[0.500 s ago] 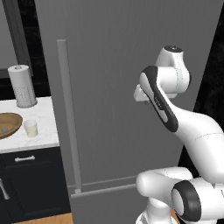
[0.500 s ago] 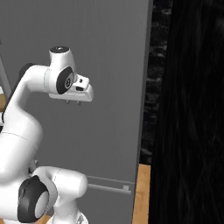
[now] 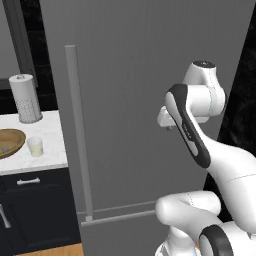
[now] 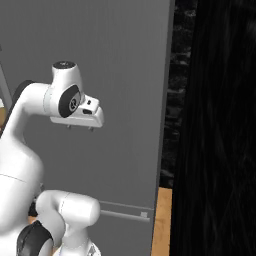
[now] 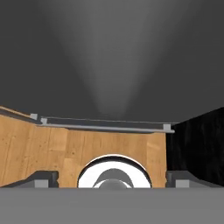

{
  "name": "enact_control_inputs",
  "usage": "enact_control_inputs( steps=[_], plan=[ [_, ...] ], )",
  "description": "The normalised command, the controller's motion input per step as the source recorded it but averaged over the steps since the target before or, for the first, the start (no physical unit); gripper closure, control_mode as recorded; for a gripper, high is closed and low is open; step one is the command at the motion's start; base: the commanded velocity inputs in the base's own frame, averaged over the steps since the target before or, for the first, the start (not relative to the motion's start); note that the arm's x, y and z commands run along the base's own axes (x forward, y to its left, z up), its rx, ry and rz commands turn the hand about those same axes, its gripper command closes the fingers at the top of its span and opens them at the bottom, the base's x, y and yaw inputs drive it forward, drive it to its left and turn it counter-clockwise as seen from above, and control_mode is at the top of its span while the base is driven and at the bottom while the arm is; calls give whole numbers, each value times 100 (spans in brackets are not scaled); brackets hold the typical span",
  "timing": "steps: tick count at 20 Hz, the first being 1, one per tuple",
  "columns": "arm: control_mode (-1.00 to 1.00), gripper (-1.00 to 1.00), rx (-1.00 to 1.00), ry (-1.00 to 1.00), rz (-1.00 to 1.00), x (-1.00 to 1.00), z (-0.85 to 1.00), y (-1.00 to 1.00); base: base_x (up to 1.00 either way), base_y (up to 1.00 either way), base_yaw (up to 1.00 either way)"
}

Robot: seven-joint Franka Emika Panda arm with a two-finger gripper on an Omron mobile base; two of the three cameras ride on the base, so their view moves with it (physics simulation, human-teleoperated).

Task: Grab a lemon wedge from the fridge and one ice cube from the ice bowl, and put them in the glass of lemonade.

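1. My pincer [image 5: 112, 178] hangs in front of the closed fridge [image 3: 150, 75], pointing down at the floor; in the hand view its 2 dark tips sit far apart at the bottom corners, so it is spread wide and has hold of nothing.
2. In the right base view the hand [image 4: 82, 116] is held level beside the fridge door, near it but not touching, with 2 short dark stubs showing under it.
3. The fridge door is shut. Its long vertical bar handle [image 3: 77, 130] runs down the left side of the door, well apart from my hand.
4. A horizontal bar [image 3: 117, 216] crosses the door low down; in the hand view it lies just above the wooden floor [image 5: 52, 148].
5. To the left of the fridge is a white marble counter [image 3: 47, 150] over dark cabinets [image 3: 35, 210].
6. The ice bowl [image 3: 10, 141] rests at the left edge of that counter; I cannot tell what is in it.
7. The glass of lemonade [image 3: 35, 146] stands upright just beside the bowl, on its right.
8. A paper towel roll [image 3: 25, 98] stands upright behind them.
9. The lemon wedge is somewhere I cannot see.
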Motion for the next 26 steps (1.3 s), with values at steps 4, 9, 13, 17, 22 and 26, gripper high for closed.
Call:
enact_control_inputs(
  steps=[4, 9, 13, 17, 22, 26],
  plan=[
    [-100, -100, 0, 0, 0, -55, -22, -15, 0, 0, 0],
    [-100, -100, 0, 0, 0, -48, -21, -4, 0, 0, 0],
    [-100, -100, 0, -1, 0, -37, -16, 0, 0, 0, 0],
    [-100, -100, 0, -3, 0, -13, 0, 0, 0, 0, 0],
    [-100, -100, 0, 0, 0, -1, 0, 0, 0, 0, 0],
    [-100, -100, 0, 0, 0, -4, -1, 0, 0, 0, 0]
  ],
)
